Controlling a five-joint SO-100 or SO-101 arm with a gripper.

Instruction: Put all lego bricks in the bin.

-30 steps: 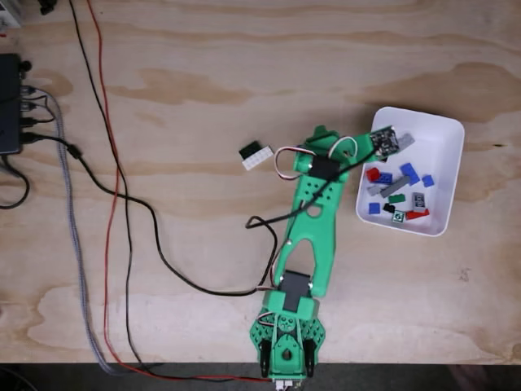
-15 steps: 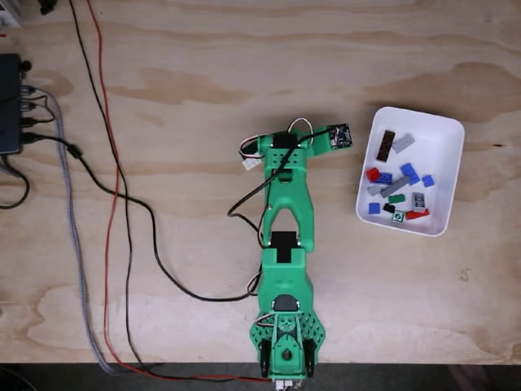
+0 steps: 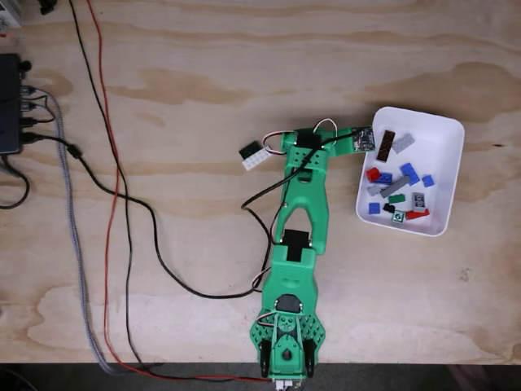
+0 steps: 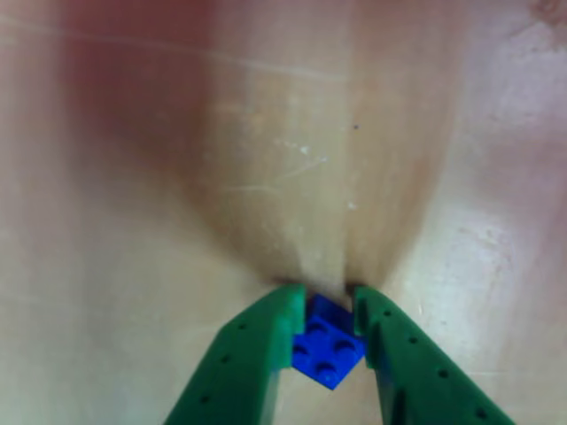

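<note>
Blue lego brick (image 4: 326, 347) pinched in green claw (image 4: 330, 305) down at worktop (image 3: 203, 73). Other lego bricks (image 3: 396, 183) seen heaped in white bin (image 3: 444, 147) near worktop's right edge.

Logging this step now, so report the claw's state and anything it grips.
Claw: closed on a blue lego brick, pinched between its two green fingers down at the wooden table.

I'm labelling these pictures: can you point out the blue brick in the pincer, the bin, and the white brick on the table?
blue brick (image 4: 326, 352), other view, studded top face.
bin (image 3: 444, 136), fixed view, bare floor near its top right corner.
white brick (image 3: 256, 156), fixed view, its middle.
</note>
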